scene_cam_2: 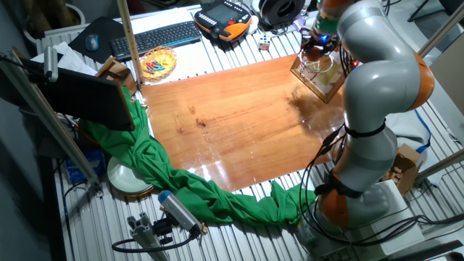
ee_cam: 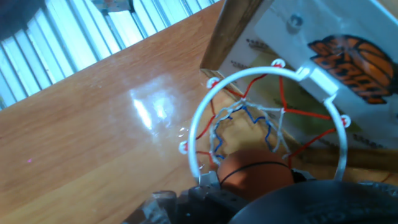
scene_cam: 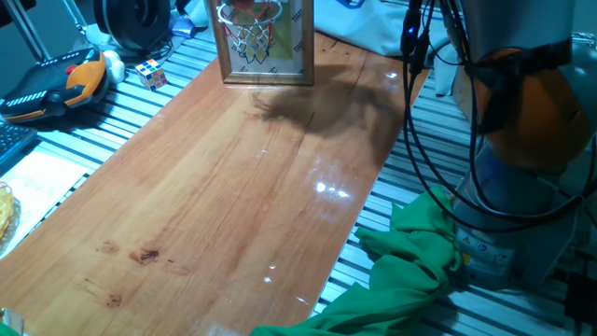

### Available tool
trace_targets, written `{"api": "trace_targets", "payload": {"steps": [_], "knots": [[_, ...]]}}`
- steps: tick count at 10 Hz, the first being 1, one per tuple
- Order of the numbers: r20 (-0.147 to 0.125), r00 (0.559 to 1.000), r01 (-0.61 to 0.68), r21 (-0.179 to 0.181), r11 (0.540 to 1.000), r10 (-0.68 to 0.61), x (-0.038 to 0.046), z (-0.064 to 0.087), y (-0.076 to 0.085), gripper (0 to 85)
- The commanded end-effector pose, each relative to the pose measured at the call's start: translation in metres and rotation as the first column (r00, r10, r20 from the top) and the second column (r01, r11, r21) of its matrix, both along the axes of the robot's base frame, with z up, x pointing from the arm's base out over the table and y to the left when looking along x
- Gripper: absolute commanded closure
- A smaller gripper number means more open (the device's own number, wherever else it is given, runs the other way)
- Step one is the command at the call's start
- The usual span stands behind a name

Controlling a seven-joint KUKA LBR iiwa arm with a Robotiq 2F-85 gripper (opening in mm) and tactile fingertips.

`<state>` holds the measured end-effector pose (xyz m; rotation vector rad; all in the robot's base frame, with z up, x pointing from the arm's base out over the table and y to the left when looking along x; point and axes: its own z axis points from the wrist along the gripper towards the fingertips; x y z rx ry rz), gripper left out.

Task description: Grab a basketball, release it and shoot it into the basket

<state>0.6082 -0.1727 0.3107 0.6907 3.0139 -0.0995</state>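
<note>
From where I stand facing the long wooden table [scene_cam: 233, 196], the far left holds a clutter of gear: an orange-and-black pendant [scene_cam: 56, 84] lies on the slatted bench, and just right of it a small multicoloured puzzle cube [scene_cam: 151, 73]. Moving right along the back edge, the basket [scene_cam: 264, 42] stands upright at the table's end, its net hanging in front of the framed backboard, with something reddish at the very top of the rim that I cannot make out clearly from this side. Further right, a green cloth [scene_cam: 410, 261] spills off the bench beside the base of the arm [scene_cam: 522, 103]. The hand view tells more: the rim [ee_cam: 267, 81] sits directly below the camera, and the basketball [ee_cam: 256, 173] rests at the bottom of the frame, just above the dark gripper [ee_cam: 214, 198] body, seemingly held at the fingertips, though I cannot tell for certain whether the fingers clamp it or have let go. In the other fixed view the wrist hovers right over the hoop. To my eye the carry is over and the drop is the step in hand; the next move calls for opening the fingers cleanly, with the ball centred over the ring so it falls through the net rather than clipping the rim.
</note>
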Motion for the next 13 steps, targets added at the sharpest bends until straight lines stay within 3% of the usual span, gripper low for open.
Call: {"api": "trace_targets", "payload": {"steps": [1,7,9,11,12,13], "knots": [[0.0,1.0,-0.004,0.004,1.0,0.004,0.0003,-0.002,-0.004,84.3],[-0.016,0.999,0.034,0.019,0.999,-0.033,0.0028,-0.007,-0.017,84.3],[-0.026,0.999,0.031,0.047,0.998,-0.03,0.0066,-0.008,-0.028,84.3],[-0.023,1.0,0.019,0.037,0.999,-0.018,0.0099,-0.011,-0.03,83.7],[-0.022,1.0,0.017,0.031,0.999,-0.017,0.0108,-0.011,-0.029,74.0],[-0.017,1.0,0.023,0.031,0.999,-0.022,0.0108,-0.011,-0.029,59.0]]}}
